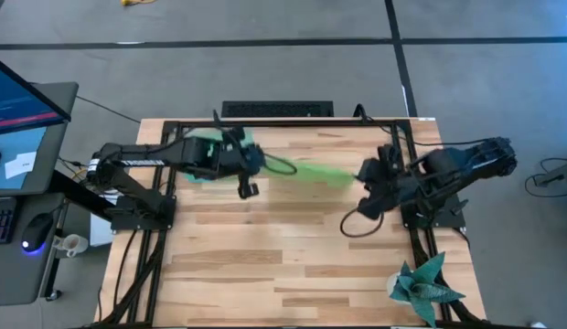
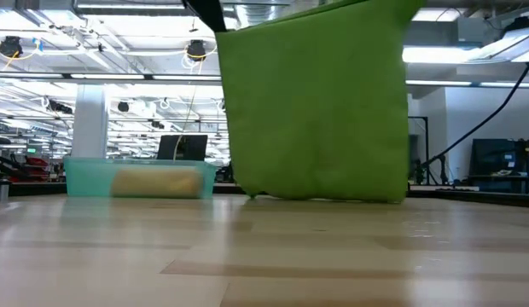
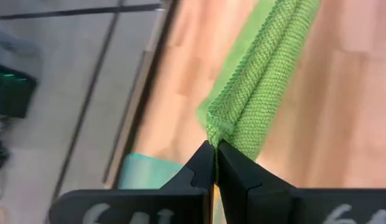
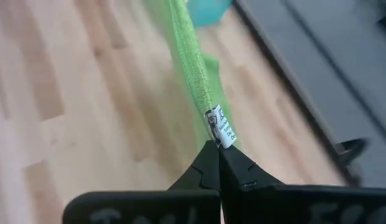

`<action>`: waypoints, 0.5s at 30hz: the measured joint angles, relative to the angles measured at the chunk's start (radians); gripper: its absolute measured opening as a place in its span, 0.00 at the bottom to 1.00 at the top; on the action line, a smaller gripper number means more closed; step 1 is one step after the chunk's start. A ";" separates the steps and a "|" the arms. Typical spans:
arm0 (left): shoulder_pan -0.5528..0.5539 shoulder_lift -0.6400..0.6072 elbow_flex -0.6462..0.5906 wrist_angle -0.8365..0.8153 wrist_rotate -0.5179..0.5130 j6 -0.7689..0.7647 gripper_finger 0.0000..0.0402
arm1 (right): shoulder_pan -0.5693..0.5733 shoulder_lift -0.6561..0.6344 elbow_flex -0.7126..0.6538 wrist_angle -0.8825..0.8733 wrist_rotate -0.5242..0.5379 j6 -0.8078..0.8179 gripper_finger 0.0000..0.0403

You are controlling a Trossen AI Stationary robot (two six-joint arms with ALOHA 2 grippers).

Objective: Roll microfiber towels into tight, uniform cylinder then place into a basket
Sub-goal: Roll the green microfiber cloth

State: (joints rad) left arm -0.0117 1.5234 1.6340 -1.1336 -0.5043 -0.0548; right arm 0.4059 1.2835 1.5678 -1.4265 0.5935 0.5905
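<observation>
The lime green towel (image 2: 320,102) hangs as a flat sheet between my two grippers above the table's far middle. In the high view it shows as a thin green band (image 1: 313,171). Its lower edge (image 2: 320,198) is at the table top; I cannot tell whether it touches. My left gripper (image 1: 259,164) and my right gripper (image 1: 362,174) are each shut on an upper corner. The teal basket (image 2: 77,179) stands at the far left, partly under my left arm (image 1: 203,146). An orange roll (image 2: 158,181) shows through its wall. My left gripper pinches the towel's upper corner (image 3: 213,134) between its two fingertips, with the top edge running straight away from the fingers. The towel hangs below the hold. My right gripper pinches the opposite upper corner, at the small white label (image 4: 219,129), between its two fingertips. The top edge runs away from the fingers toward my left gripper. The cloth hangs below.
A spiky teal star-shaped object (image 1: 426,283) lies at the table's near right corner. A black cable (image 1: 352,224) hangs in a loop from my right gripper's wrist, above the table. The near half of the wooden table (image 1: 283,265) is bare wood.
</observation>
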 joint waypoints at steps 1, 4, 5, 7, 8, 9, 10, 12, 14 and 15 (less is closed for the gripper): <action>-0.018 0.000 -0.009 0.000 0.012 -0.012 0.00 | 0.018 0.000 -0.011 0.001 -0.015 0.030 0.02; -0.071 -0.001 -0.043 0.006 0.028 -0.055 0.00 | 0.074 -0.002 -0.050 0.012 -0.054 0.118 0.02; -0.087 0.000 -0.055 0.006 0.029 -0.069 0.00 | 0.091 -0.001 -0.065 0.021 -0.067 0.146 0.02; -0.121 0.000 -0.073 0.008 0.027 -0.101 0.00 | 0.124 -0.001 -0.097 0.046 -0.083 0.181 0.02; -0.138 0.000 -0.080 0.006 0.024 -0.119 0.00 | 0.137 -0.002 -0.119 0.073 -0.093 0.190 0.02; -0.154 0.000 -0.087 0.004 0.021 -0.137 0.00 | 0.148 -0.001 -0.139 0.100 -0.105 0.198 0.02; -0.170 0.000 -0.094 0.006 0.021 -0.152 0.00 | 0.159 -0.001 -0.158 0.128 -0.126 0.207 0.02; -0.203 0.000 -0.117 0.020 0.018 -0.170 0.00 | 0.183 -0.002 -0.199 0.195 -0.159 0.223 0.02; -0.235 0.000 -0.137 0.020 0.018 -0.194 0.00 | 0.208 -0.001 -0.239 0.263 -0.182 0.224 0.02; -0.252 0.000 -0.147 0.021 0.018 -0.211 0.00 | 0.222 0.000 -0.258 0.294 -0.188 0.227 0.02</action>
State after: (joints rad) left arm -0.2635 1.5230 1.4872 -1.1124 -0.4858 -0.2653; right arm 0.6277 1.2831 1.3098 -1.1327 0.4060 0.8174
